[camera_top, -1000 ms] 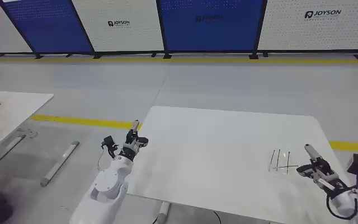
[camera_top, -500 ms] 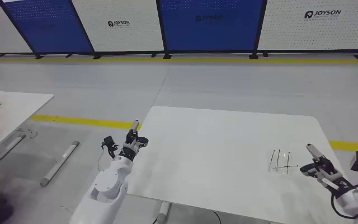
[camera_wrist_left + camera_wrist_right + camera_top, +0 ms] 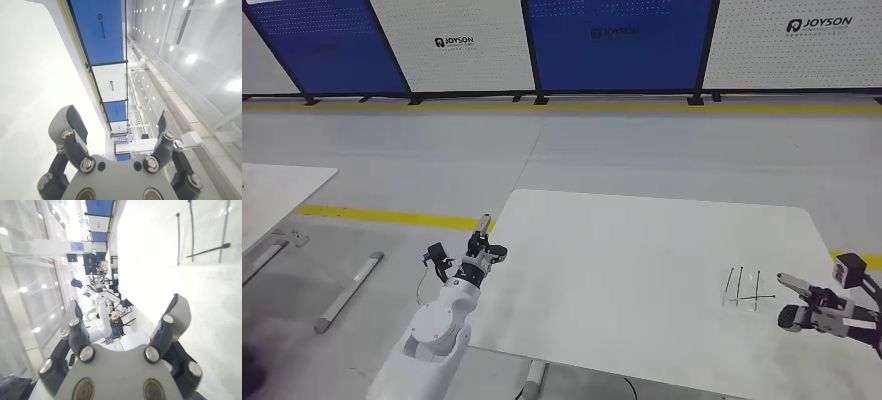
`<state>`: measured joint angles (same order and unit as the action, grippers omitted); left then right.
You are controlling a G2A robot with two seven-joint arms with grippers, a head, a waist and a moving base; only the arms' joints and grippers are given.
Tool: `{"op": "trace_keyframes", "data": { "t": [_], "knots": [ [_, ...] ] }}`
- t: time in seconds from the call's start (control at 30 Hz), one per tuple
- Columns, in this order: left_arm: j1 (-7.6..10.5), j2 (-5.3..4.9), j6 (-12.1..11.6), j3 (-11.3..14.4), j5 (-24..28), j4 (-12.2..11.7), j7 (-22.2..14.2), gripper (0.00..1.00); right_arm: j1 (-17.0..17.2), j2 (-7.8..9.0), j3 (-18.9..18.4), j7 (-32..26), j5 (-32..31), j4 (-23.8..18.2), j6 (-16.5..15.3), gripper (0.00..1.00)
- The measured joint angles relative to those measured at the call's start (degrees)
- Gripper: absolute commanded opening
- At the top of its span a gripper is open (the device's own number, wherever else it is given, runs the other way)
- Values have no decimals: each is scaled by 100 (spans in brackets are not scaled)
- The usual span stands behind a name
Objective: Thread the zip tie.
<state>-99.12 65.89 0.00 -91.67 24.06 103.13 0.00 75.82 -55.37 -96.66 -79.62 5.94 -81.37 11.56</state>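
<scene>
**Swung round toward the zip ties (image 3: 742, 287)**

Turned within the last second from aiming at 11 o'clock to aiming at 9 o'clock, and drawn a little toward 8 o'clock: so much for the right hand (image 3: 787, 297), well above the 4 o'clock corner of the tabletop (image 3: 642, 270). Seen from its own wrist as the right hand (image 3: 125, 303) with fingers spread wide and nothing held between them.

Lying flat on the tabletop at 9 o'clock of that hand, below the fingertips but not touching them: the black zip ties (image 3: 191, 232). Laid out as three roughly side by side, with a fourth crossing them at an angle.

Unmoved over the same second: the left hand (image 3: 482, 238), at the tabletop's 9 o'clock edge, aiming at 12 o'clock, well apart from the ties. Shown from its wrist as the left hand (image 3: 119, 121), likewise opened wide and gripping nothing.
</scene>
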Motion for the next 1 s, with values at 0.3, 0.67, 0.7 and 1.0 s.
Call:
{"op": "trace_keyframes", "data": {
  "t": [0.3, 0.67, 0.7, 1.0],
  "knots": [
    [0, 0, 0, 0, 0, 0, 0, 100, -86, 142, 304, -2, -315, 8, -44, 100],
    [0, 0, 0, 0, 0, 0, 0, 100, -157, 186, 259, 445, -675, 171, 332, 100],
    [0, 0, 0, 0, 0, 0, 0, 100, -161, 196, 202, 531, -655, 191, 376, 100],
    [0, 0, 0, 0, 0, 0, 0, 100, -463, 213, 458, 1225, -1077, 137, 679, 100]
  ]
}}
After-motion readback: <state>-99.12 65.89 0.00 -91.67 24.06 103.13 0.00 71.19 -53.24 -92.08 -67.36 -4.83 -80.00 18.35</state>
